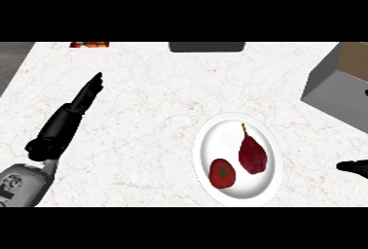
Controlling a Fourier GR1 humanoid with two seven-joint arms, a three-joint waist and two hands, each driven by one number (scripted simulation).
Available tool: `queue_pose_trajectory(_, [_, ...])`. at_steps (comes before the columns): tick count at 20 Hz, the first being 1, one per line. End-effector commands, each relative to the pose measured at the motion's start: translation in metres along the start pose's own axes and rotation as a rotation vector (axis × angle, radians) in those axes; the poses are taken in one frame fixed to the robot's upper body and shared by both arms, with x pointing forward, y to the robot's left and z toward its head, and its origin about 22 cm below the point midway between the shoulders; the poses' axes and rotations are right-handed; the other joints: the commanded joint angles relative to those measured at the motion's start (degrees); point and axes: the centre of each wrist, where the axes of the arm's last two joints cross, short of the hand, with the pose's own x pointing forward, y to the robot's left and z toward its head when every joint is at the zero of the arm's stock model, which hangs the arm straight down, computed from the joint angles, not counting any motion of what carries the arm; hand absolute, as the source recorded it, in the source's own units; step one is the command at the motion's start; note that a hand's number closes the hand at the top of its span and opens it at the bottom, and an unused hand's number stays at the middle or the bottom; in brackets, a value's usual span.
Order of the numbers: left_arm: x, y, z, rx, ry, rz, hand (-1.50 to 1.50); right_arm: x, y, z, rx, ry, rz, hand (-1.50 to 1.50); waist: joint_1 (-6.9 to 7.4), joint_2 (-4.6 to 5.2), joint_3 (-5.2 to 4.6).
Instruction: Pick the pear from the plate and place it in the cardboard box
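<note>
A dark red pear (253, 154) lies on a white plate (215, 133) at the lower right of the counter, its stem pointing away from me. Beside it on the same plate sits a red tomato (223, 173). The cardboard box (343, 80) stands at the right edge, only partly in view, with its grey outer wall facing the plate. My left hand (87, 94) rests on the left of the counter, fingers straight, far from the plate. Only a tip of my right hand (354, 167) shows at the right edge, to the right of the plate.
A dark grey object (207, 46) sits at the counter's far edge in the middle. A red and orange item (90, 44) lies at the far left. White marble counter (158, 97) stretches between the left hand and the plate.
</note>
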Motion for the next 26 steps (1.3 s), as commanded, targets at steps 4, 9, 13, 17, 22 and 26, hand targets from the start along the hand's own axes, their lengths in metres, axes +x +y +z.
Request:
queue_pose_trajectory(4, [0.005,0.004,0.006,-0.013,-0.011,0.001,0.00,0.036,-0.004,-0.027,0.282,0.069,0.278,-1.50,0.80,-0.34,-0.16])
queue_pose_trajectory(9, [0.008,0.015,-0.005,0.014,0.002,-0.003,0.00,0.074,0.013,-0.033,0.510,0.095,0.373,-1.50,-0.72,-0.53,-0.19])
queue_pose_trajectory(13, [0.003,0.005,-0.009,-0.009,0.005,0.002,0.00,0.104,0.054,-0.058,0.560,0.128,0.474,-1.50,-0.24,-0.35,-0.25])
queue_pose_trajectory(17, [0.006,0.000,0.000,-0.019,0.000,0.006,0.00,0.123,0.059,-0.056,0.618,0.212,0.522,-1.50,0.06,-0.31,-0.13])
queue_pose_trajectory(22, [-0.018,0.001,0.000,-0.025,0.017,0.010,0.00,0.138,0.089,-0.063,0.644,0.278,0.516,-1.50,0.13,-0.14,-0.12])
queue_pose_trajectory(26, [-0.012,-0.012,-0.002,-0.013,-0.009,0.000,0.00,0.142,0.109,-0.068,0.673,0.313,0.505,-1.50,0.33,-0.17,-0.10])
